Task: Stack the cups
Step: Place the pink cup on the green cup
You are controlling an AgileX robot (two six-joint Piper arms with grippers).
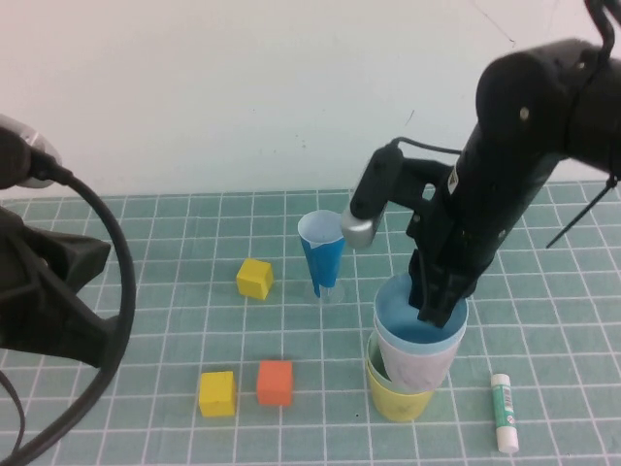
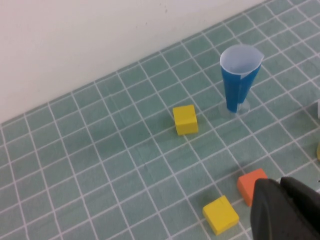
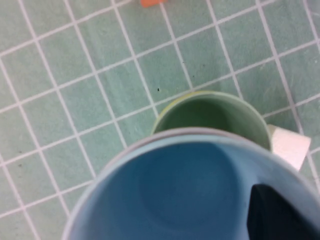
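So on the green gridded mat [image 1: 175,320] there was a dark-blue cone cup [image 1: 321,254] with a white inside, standing upright on a little clear base. A yellow cube [image 1: 254,279] sat just left of it. Nearer the front, another yellow cube [image 1: 217,393] and an orange cube [image 1: 275,382] sat side by side. A white glue stick [image 1: 503,413] with green print lay far right.

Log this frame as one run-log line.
right tool: gripping light blue cup rim, cup tilted over green cup in yellow cup | left tool: parked left | stack: unfinished
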